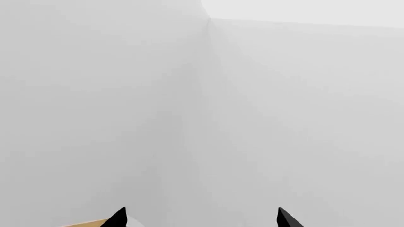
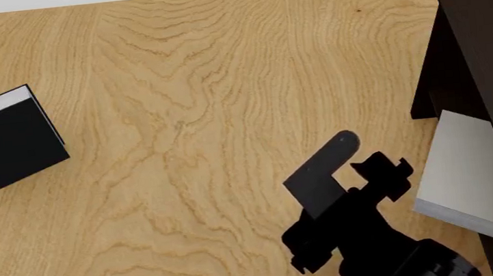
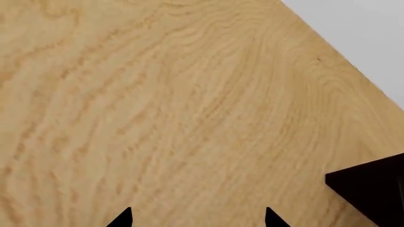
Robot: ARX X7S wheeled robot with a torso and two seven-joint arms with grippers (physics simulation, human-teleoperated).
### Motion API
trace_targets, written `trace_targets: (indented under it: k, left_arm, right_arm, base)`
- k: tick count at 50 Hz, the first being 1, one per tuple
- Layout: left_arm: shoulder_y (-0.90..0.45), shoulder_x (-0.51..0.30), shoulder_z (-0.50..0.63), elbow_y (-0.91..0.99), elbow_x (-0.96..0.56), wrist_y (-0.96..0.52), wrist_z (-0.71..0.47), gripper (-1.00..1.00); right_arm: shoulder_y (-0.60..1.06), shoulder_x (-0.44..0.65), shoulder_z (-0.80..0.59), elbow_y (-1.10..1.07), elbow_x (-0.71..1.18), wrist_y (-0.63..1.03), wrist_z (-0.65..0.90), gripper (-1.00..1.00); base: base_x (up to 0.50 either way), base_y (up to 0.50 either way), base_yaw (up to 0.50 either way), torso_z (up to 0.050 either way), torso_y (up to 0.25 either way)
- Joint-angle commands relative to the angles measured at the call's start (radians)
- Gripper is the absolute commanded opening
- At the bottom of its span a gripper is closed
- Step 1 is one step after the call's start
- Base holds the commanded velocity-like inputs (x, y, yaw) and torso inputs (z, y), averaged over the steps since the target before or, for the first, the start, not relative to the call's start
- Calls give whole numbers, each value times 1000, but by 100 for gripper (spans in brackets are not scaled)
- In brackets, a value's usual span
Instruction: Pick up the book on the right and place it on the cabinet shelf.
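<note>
The light grey book (image 2: 466,173) with white page edges lies flat inside the very dark brown cabinet (image 2: 489,44) at the right edge of the head view, on what looks like its shelf. Its near corner pokes out towards me. My right arm (image 2: 358,236) hovers over the wooden table just left of the book and does not touch it. In the right wrist view my right gripper (image 3: 197,218) is open, with only bare table between its fingertips. My left gripper (image 1: 202,218) is open too and faces a white wall; it is out of the head view.
A black-covered book (image 2: 8,139) with white page edges lies at the table's far left. The light wooden table (image 2: 193,150) spreads between it and the cabinet. A dark corner of the cabinet (image 3: 372,194) shows in the right wrist view.
</note>
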Motion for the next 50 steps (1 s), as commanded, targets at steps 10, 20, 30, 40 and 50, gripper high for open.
trace_targets:
  k: [10,20,30,40,50]
  left_arm:
    - [0,2,1,-3,3,0,4,100]
    - [-1,1,1,-3,3,-2,4,100]
    - [0,1,1,-2,2,-4,3,100]
    - [1,-1,-3,0,1,-6,-1,100]
    - [2,-6,-5,4,0,-9,-7,100]
  right_arm:
    - [0,-58,52,127,64,-6,-103,100]
    - [2,-77,75,178,90,1,-138,100]
    - [4,-84,85,192,99,3,-143,100]
    - [10,-112,105,262,115,-3,-181,100]
    - [21,-147,125,347,130,-12,-232,100]
  base:
    - [0,0,0,0,0]
    - [0,0,0,0,0]
    - [0,0,0,0,0]
    - [0,0,0,0,0]
    - [0,0,0,0,0]
